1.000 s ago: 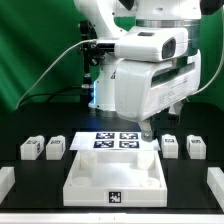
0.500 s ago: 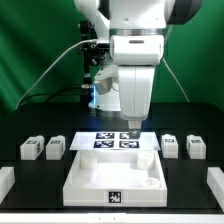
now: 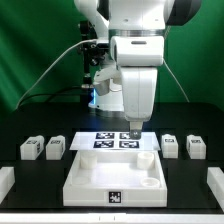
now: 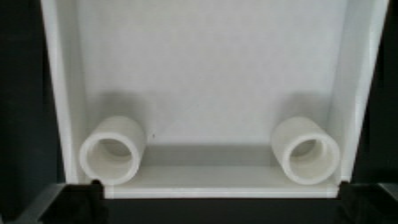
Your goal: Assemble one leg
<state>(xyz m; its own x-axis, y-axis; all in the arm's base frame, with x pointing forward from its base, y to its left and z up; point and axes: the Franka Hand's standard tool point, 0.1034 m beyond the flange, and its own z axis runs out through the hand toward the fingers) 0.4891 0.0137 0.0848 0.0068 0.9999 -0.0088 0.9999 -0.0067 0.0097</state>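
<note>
i saw the fingers (image 3: 134, 127) hanging spread apart with nothing between them, above the thin flat white marker board (image 3: 112, 140) on the black worktop (image 3: 40, 185). the large white tray-like square piece (image 3: 85, 188) lay just in front of them and filled the wrist view, showing two round sockets (image 4: 116, 150). four small white blocky plastic legs lay untouched: the nearest leg (image 3: 170, 146) and its neighbour (image 3: 195, 146) on the exterior view's right of the fingers, two more (image 3: 56, 148) well off on its left.
</note>
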